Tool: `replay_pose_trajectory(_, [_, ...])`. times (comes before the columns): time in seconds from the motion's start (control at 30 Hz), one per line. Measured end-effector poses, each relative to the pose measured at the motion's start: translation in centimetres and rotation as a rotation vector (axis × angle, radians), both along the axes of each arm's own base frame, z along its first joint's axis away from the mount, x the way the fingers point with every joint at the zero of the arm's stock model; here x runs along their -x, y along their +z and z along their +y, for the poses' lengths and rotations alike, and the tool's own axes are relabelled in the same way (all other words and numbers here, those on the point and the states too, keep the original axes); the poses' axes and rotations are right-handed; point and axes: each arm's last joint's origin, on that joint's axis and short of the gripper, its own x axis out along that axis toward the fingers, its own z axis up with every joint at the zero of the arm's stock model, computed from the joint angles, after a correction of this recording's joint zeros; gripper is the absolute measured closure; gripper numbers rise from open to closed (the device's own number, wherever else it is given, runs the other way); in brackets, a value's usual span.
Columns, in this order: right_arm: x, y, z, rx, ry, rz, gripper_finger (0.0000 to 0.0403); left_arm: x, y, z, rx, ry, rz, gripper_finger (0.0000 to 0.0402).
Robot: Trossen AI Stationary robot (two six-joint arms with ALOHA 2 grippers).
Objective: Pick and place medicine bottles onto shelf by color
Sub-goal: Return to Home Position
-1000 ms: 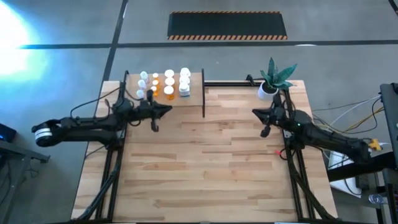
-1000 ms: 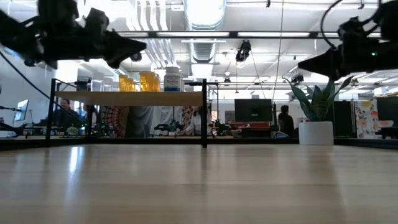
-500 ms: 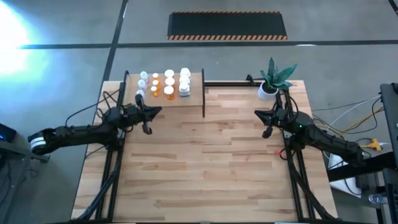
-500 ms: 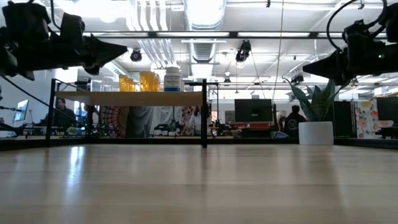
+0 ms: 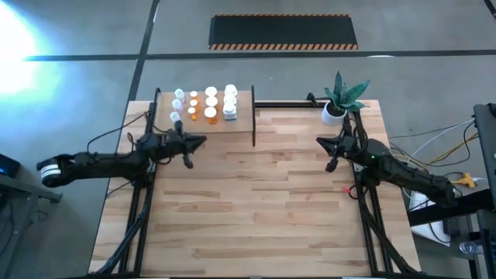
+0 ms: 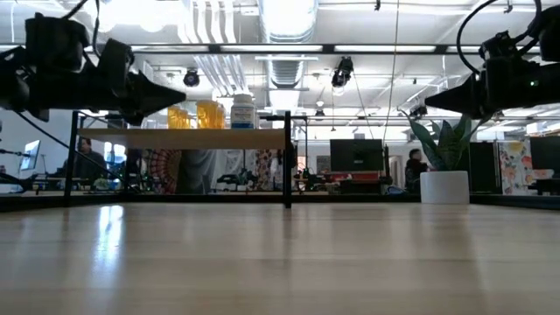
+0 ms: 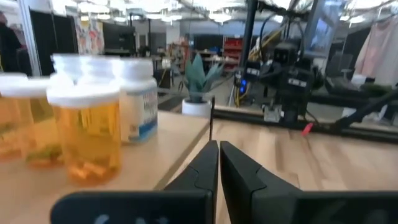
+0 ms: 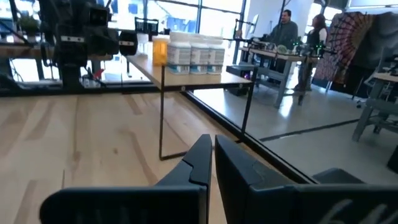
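we read this as the retreat after sorting, so what matters is how the left gripper (image 5: 200,141) sits against the shelf (image 5: 242,124). starting at the left of the high view, that gripper hangs just off the shelf's near edge. it points toward the middle of the table (image 5: 263,217), along the shelf's long side. its fingers (image 7: 200,171) are pressed together on nothing, as its wrist view shows.

the medicine bottles (image 5: 209,105) stand on the shelf, beyond the gripper toward the far edge and apart from it. the clear ones (image 5: 178,105) are leftmost, the orange ones (image 7: 87,134) in the middle, and the white ones (image 5: 230,101) nearest the dark divider (image 5: 253,116). in the low view the gripper rides at about bottle height. so we judge that backing off toward the near side, not sweeping sideways, would spare the rows.

farther right, the right gripper (image 5: 322,142) waits well away from the shelf, closed and empty, near the potted plant (image 5: 341,97).
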Motion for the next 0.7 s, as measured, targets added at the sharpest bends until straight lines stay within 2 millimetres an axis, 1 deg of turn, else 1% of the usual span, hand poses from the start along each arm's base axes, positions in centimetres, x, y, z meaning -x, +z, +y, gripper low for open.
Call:
replay_pose_trajectory(0.1, [-0.1,-0.1,0.0,-0.003,0.0,0.016,0.039,-0.2,-0.5,0.1,0.011,0.008,0.032,0.0402])
replay_pose_trajectory(0.17, [-0.1,-0.2,-0.1,-0.006,0.0,0.024,0.039,-0.3,-0.4,0.2,0.037,0.019,0.015,0.0402])
replay_pose_trajectory(0.23, [-0.2,-0.2,-0.1,-0.021,-0.001,0.022,0.039,-0.2,-0.1,0.2,0.085,0.028,-0.038,0.0402])
replay_pose_trajectory(0.3, [-0.2,-0.3,-0.1,-0.073,-0.004,0.003,0.039,-0.1,0.3,0.2,0.108,0.021,-0.092,0.0402])
replay_pose_trajectory(0.43, [-0.2,-0.3,-0.1,-0.143,-0.007,-0.03,0.039,0.5,1.5,-0.1,0.092,0.009,-0.185,0.0402])
replay_pose_trajectory(0.7, [-0.2,-0.3,-0.1,-0.16,-0.008,-0.038,0.039,1.5,2.7,-0.6,0.043,0.002,-0.276,0.0402])
